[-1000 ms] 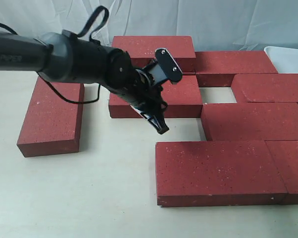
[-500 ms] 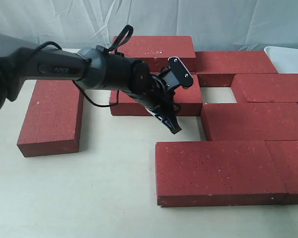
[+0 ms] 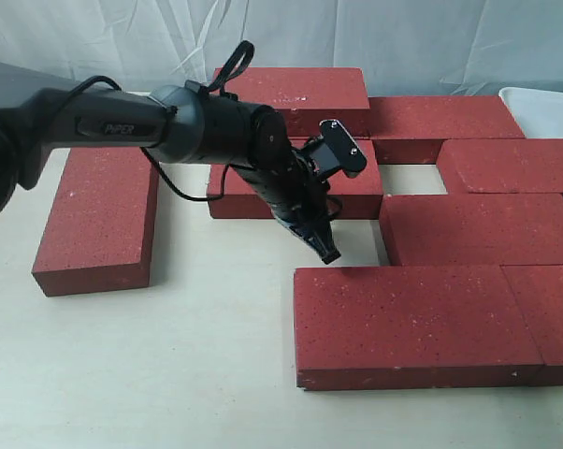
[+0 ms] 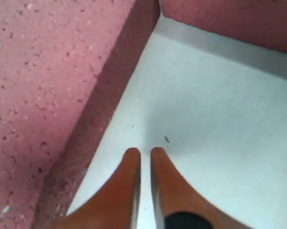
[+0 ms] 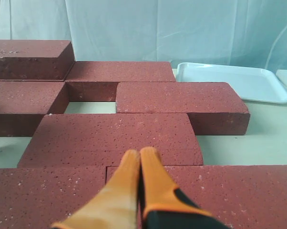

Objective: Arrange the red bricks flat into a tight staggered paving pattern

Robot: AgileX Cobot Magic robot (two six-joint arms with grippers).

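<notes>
Beside the left gripper (image 3: 328, 254), red bricks (image 3: 417, 323)

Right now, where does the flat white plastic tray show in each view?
Exterior view: white tray at the upper right edge, behind the dark-red bricks.
Left wrist view: not in it.
Right wrist view: tray beyond the bricks.
Shared landmark: bare rectangular gap among bricks.

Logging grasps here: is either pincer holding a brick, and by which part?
Nothing is held. The left pincer, tips a slit apart, points at the table beside a brick; the right pincer is shut on nothing above the bricks.
</notes>
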